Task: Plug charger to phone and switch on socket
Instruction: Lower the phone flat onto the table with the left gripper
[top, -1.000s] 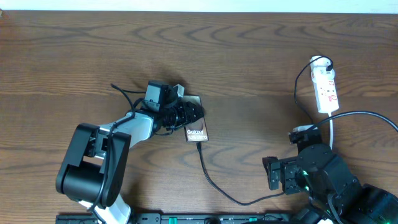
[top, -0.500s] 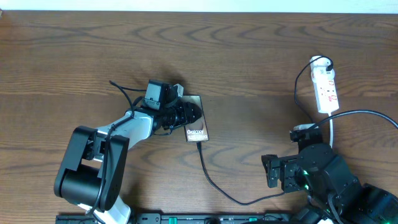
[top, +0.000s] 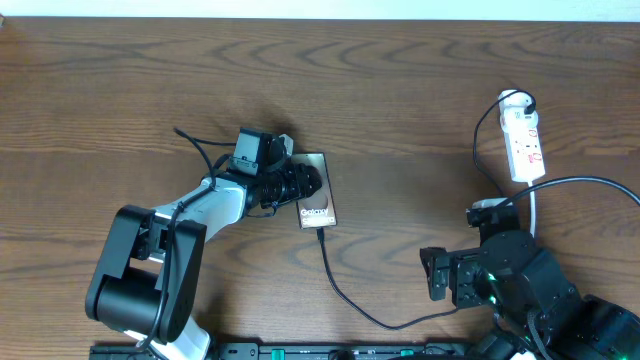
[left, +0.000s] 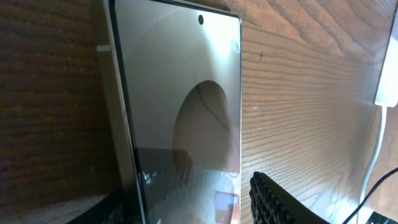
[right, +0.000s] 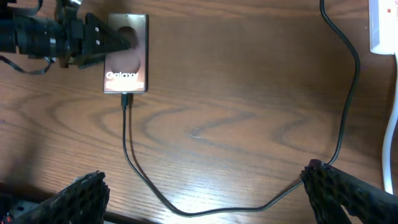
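Note:
The phone (top: 316, 203) lies on the table with its "Galaxy" lettering toward the front; it also shows in the right wrist view (right: 127, 56) and fills the left wrist view (left: 180, 112). The charger's black plug tip (top: 320, 233) sits in the phone's near end (right: 126, 99). Its cable (top: 385, 322) loops forward and right, then up to the white socket (top: 524, 140). My left gripper (top: 300, 184) is half open over the phone. My right gripper (top: 436, 277) is open and empty, with the cable (right: 249, 210) below its fingers (right: 202, 186).
The socket's end (right: 380, 25) and its white lead (right: 392, 143) show at the right wrist view's right edge. Thick black robot cables (top: 200, 150) stick out behind the left wrist. Bare wooden table (top: 420, 110) lies between phone and socket.
The left arm's base and elbow have shifted slightly to the left. The phone, the cable and the right arm have not visibly moved.

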